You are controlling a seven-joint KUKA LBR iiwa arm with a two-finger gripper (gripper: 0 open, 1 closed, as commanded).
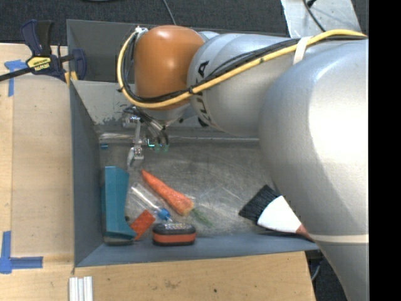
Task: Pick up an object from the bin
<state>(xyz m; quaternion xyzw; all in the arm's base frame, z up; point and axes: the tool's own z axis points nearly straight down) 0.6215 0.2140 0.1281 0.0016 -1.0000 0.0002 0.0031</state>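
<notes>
Starting at the left of the bin (84, 180), a teal block (116, 202) lies flat along the wall, and the gripper (139, 150) hangs just above its far end. Whether it is open or closed I cannot tell, and I see nothing held in it. I judge this as the approach step, with the pick not yet made. Next to the right are a clear wrapper (144, 199), a toy carrot (166, 192) lying slantwise with its tip nearest the gripper, and a black-and-red oval piece (173, 234) against the front wall. A brush (272, 211) lies well apart on the right. The next move calls for choosing block or carrot, centring, then descending. Dark lettering (203, 83) on the arm is crossed by a cable.
</notes>
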